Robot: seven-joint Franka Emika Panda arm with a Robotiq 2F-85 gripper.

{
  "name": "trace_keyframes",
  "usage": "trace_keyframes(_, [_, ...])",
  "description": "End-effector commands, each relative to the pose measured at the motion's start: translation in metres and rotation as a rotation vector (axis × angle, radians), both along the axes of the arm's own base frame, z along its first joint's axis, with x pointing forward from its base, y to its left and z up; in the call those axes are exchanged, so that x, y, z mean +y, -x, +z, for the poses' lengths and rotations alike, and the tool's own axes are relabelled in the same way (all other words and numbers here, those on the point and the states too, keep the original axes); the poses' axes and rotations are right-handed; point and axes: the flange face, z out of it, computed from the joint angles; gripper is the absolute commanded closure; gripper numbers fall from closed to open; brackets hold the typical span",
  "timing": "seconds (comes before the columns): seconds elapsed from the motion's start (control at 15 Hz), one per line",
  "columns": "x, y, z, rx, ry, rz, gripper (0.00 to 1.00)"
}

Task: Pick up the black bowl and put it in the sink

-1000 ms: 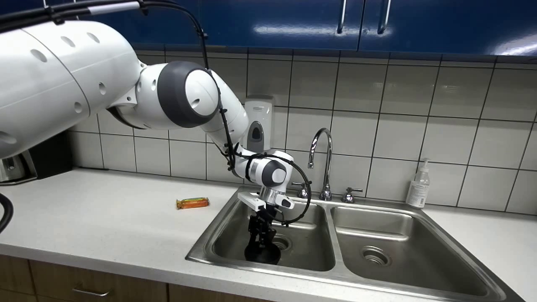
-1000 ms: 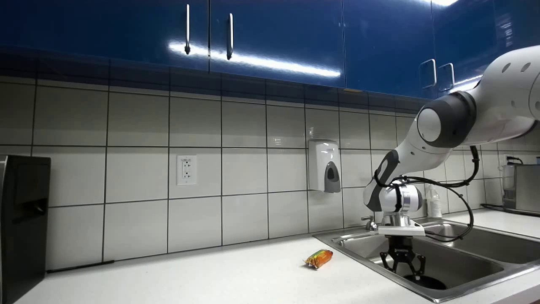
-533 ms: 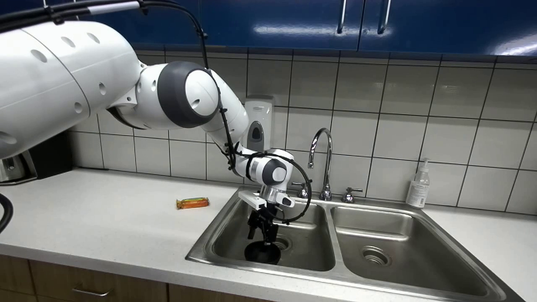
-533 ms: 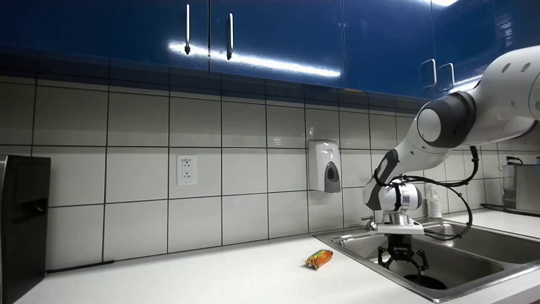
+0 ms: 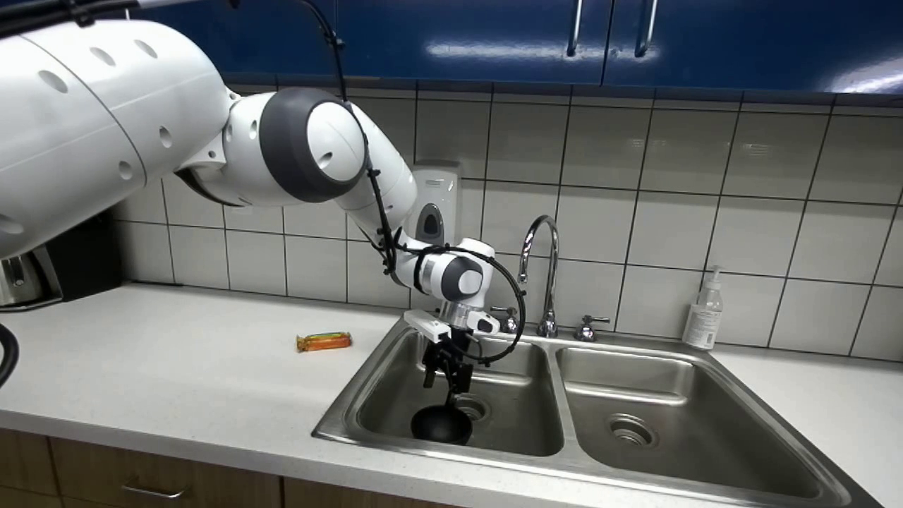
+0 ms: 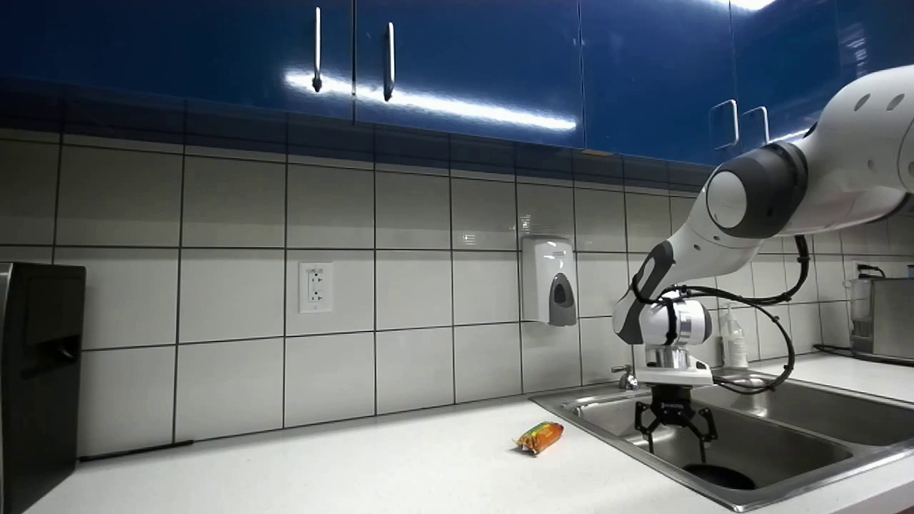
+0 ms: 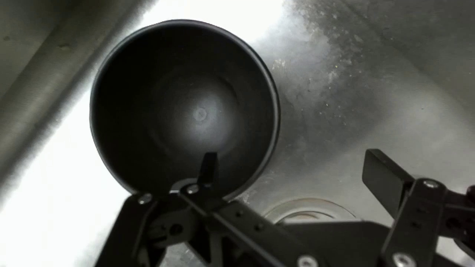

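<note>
A: Where is the bowl (image 5: 441, 425)?

B: Inside the steel sink (image 5: 568, 416), in one of its two basins (image 5: 518, 416). The bowl is black and round, sits upright on the basin floor with its hollow facing up, just beside the drain (image 5: 475, 408)

A: And the gripper (image 6: 677, 454)?

B: It is black, pointing down, low over that same basin of the sink, at the end of a white arm (image 5: 310, 148). Its two fingers (image 7: 384, 181) stand well apart. In the wrist view, one overlaps the bowl's rim while the other is over the sink's metal floor

A: Does it touch the bowl?

B: I cannot tell. In both exterior views one fingertip ends very close to the rim

A: What stands around the sink?

B: At its back edge rises a chrome tap (image 5: 551, 282) with a curved neck and two levers (image 5: 588, 330). A clear pump bottle (image 5: 703, 317) stands by one back corner of the sink. Over the opposite back corner, a white and grey dispenser (image 5: 436, 212) hangs on the tiled wall (image 5: 691, 226)

A: Anything on the counter (image 5: 176, 367)?

B: A small orange packet (image 5: 324, 343) lies flat beside the sink, near its rim. The counter itself is white and runs past both sides of the sink

A: And higher up?

B: Glossy blue cupboards (image 5: 487, 42), on the wall above the sink
</note>
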Motion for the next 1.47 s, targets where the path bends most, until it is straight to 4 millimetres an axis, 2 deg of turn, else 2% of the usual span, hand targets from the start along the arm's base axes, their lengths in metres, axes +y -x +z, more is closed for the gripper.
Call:
trace_keyframes(0.0, [0.008, 0.007, 0.033, -0.068, 0.020, 0.017, 0.00])
trace_keyframes(0.27, [0.019, 0.012, 0.061, -0.138, 0.050, 0.050, 0.00])
trace_keyframes(0.53, [0.038, 0.025, 0.093, -0.205, 0.077, 0.098, 0.00])
trace_keyframes(1.07, [0.103, 0.072, 0.147, -0.249, 0.085, 0.243, 0.00])
trace_keyframes(1.4, [0.155, 0.110, 0.191, -0.274, 0.108, 0.362, 0.00])
